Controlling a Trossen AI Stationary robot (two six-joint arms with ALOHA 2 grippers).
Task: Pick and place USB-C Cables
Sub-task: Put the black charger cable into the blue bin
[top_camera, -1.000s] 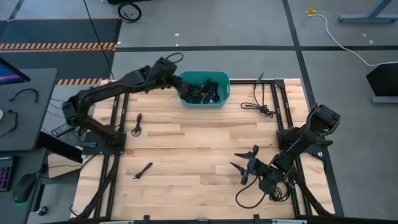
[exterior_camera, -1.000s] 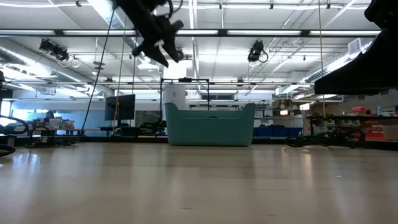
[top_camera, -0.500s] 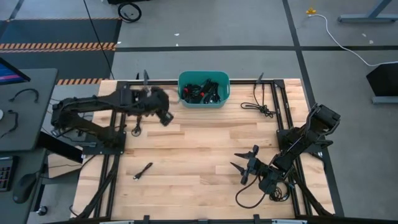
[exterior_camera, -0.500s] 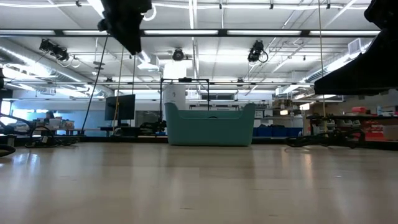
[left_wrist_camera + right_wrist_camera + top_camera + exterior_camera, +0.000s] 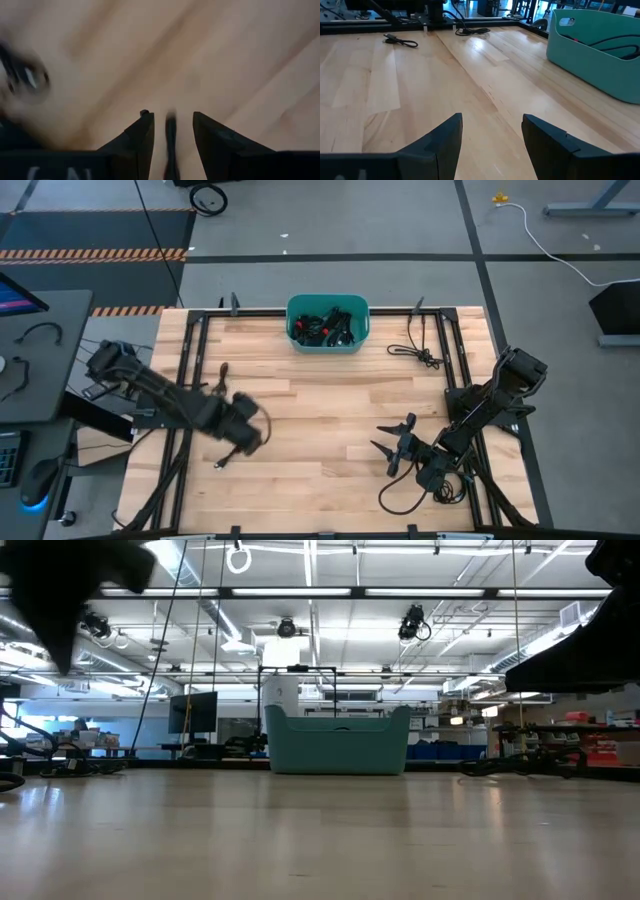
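Observation:
A short black USB-C cable (image 5: 221,464) lies flat on the near-left part of the table. My left gripper (image 5: 242,440) hovers over its far end, open. In the left wrist view the cable (image 5: 171,132) runs along the gap between the two fingers of my left gripper (image 5: 172,116); whether they touch it does not show. A second cable (image 5: 222,376) lies flat farther back on the left, and a looser one (image 5: 420,351) at the far right. More cables fill the teal bin (image 5: 327,323). My right gripper (image 5: 393,444) waits open near the right edge.
The teal bin (image 5: 335,741) stands at the middle of the far edge. A black frame rail (image 5: 452,350) borders the table. Bare wood stretches across the table's middle (image 5: 470,90). Left of the table is a dark desk (image 5: 30,350) with loose items.
My left arm has swung away from above the teal bin, first toward the table's left, then toward the near edge and down, ending over the cable on the near-left part of the table. The cables on the table have not moved.

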